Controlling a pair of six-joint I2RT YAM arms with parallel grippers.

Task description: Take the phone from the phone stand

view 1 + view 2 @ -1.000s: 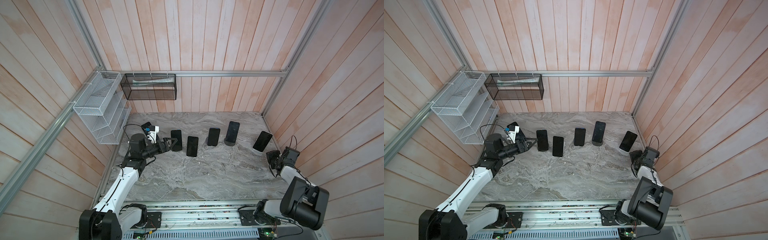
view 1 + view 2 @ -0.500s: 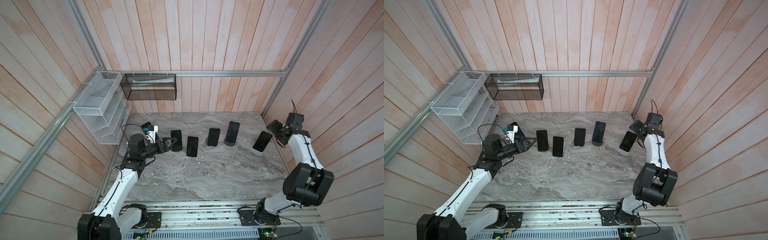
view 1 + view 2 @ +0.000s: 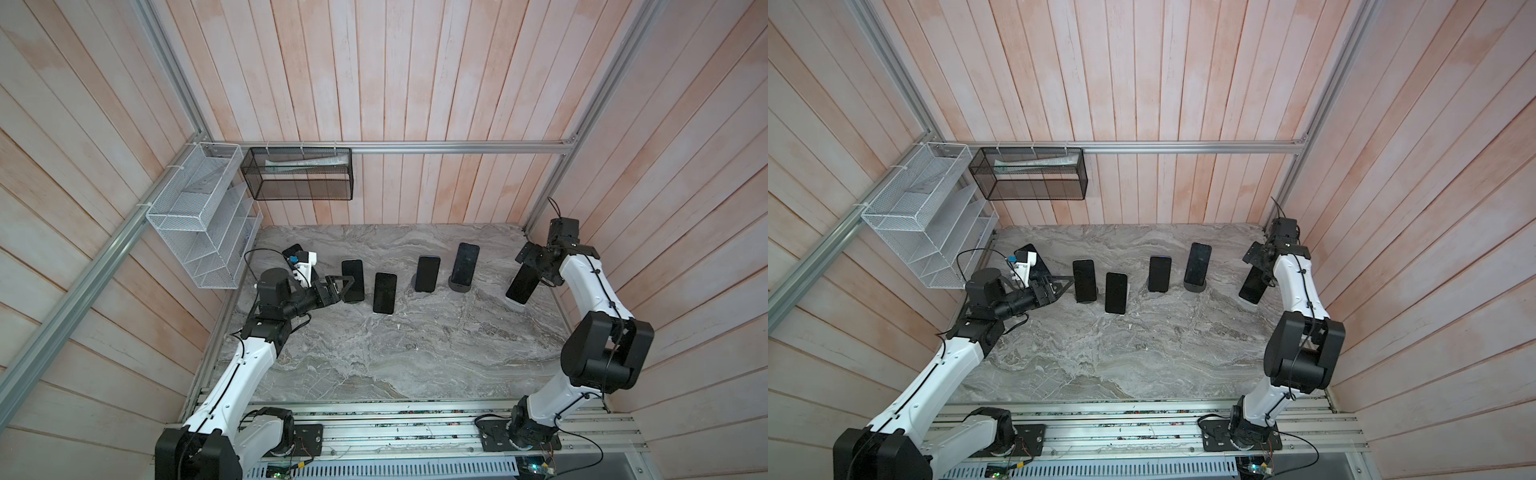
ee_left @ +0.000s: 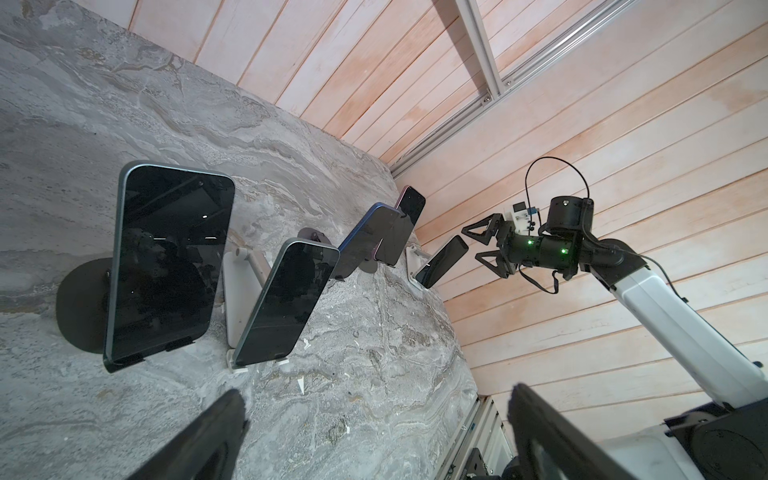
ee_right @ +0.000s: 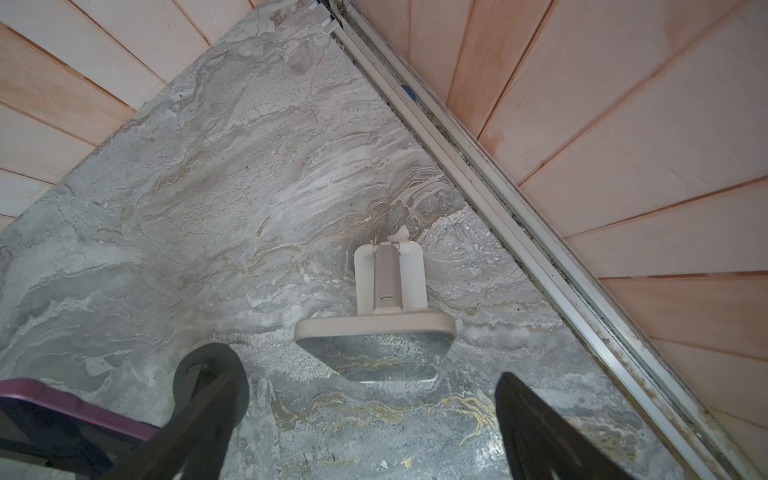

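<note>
1. Spread wide at the right fingers (image 5: 208,399), pinching nothing; poised just above the top end of the rightmost phone (image 3: 522,286).
2. Propped on a beige stand (image 5: 388,274) at the right edge of the desk (image 3: 395,353), long axis tilted up toward those fingers; judged closest to the right arm.
3. Spread and empty too at the left fingers (image 4: 216,432), aimed at a teal-edged phone (image 4: 166,262) on a round black stand (image 4: 81,307).
4. Nothing legible: no brand, label or writing.
</note>
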